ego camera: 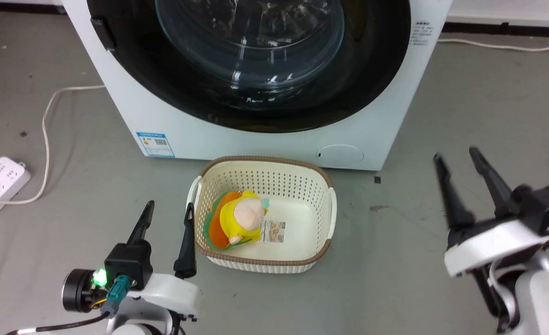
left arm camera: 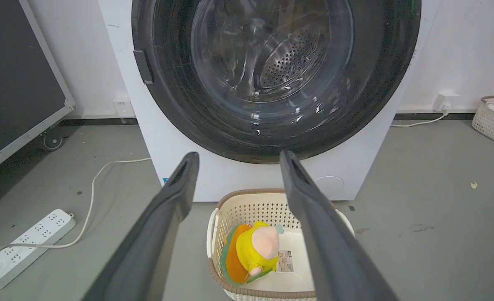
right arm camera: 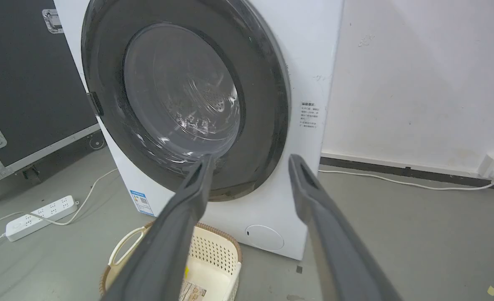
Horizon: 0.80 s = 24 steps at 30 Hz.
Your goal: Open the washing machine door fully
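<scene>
The washing machine door point(ego camera: 251, 65) sits in the top middle of the head view, flush against the white washing machine point(ego camera: 255, 144). It looks fully shut, so I judge the opening has not yet begun and the step in hand is the approach.

The left gripper point(ego camera: 170, 207) is at the lower left of the head view, well above the floor. Its two fingers are spread wide with nothing between them. The right gripper point(ego camera: 455, 156) is at the lower right, also spread wide and empty. Neither touches the machine, and both stand well apart from the door.

A cream basket point(ego camera: 218, 170) holding a yellow soft toy point(ego camera: 241, 218) stands on the floor just in front of the machine, between the grippers.

The door faces straight out at the robot, its glass bulging forward. It is round, so it has no long axis; its flat face stands upright.

A small dark tab point(ego camera: 103, 32) shows on the door's rim at the upper left. I cannot tell whether it is the catch or the hinge side.

The next move calls for raising one arm clear of the basket to the door's free edge, hooking a finger behind the rim and pulling outward.
</scene>
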{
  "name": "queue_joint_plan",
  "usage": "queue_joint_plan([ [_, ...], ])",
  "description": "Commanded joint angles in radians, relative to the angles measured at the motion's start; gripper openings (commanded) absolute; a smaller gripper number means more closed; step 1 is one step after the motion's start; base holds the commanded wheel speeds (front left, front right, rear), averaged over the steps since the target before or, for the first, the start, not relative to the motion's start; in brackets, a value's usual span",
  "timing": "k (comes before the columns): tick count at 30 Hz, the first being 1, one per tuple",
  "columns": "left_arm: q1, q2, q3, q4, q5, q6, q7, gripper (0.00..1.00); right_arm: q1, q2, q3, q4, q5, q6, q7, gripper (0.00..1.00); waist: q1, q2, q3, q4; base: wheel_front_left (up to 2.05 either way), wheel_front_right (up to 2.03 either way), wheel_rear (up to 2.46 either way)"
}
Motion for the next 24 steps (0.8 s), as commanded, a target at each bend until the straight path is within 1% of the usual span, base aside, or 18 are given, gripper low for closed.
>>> queue_joint_plan([
  [1, -0.022, 0.001, -0.008, -0.006, -0.008, 0.007, -0.012, 1.0, -0.047, -0.01, -0.004, 0.011, 0.028, 0.0, 0.002, 0.0, -0.0001, -0.0001, 0.014, 0.006, 0.0, 0.0, 0.0],
  [9, -0.04, 0.001, -0.022, -0.012, -0.014, 0.01, -0.027, 1.0, -0.154, -0.005, -0.029, 0.051, 0.123, 0.0, 0.025, 0.0, -0.0001, -0.0001, 0.053, 0.018, 0.0, 0.0, 0.0],
  [11, -0.049, 0.001, -0.027, -0.014, -0.017, 0.012, -0.033, 1.0, -0.203, 0.005, -0.052, 0.074, 0.178, 0.0, 0.041, 0.0, -0.0001, -0.0001, 0.071, 0.023, 0.0, 0.0, 0.0],
  [12, -0.049, 0.001, -0.027, -0.014, -0.017, 0.012, -0.033, 1.0, -0.203, 0.005, -0.052, 0.074, 0.178, 0.0, 0.041, 0.0, -0.0001, -0.0001, 0.071, 0.023, 0.0, 0.0, 0.0],
  [24, -0.089, 0.001, -0.051, -0.016, -0.029, 0.016, -0.058, 1.0, -0.423, 0.02, -0.121, 0.179, 0.364, -0.001, 0.127, 0.0, -0.0001, -0.0001, 0.146, 0.053, 0.0, 0.0, 0.0],
])
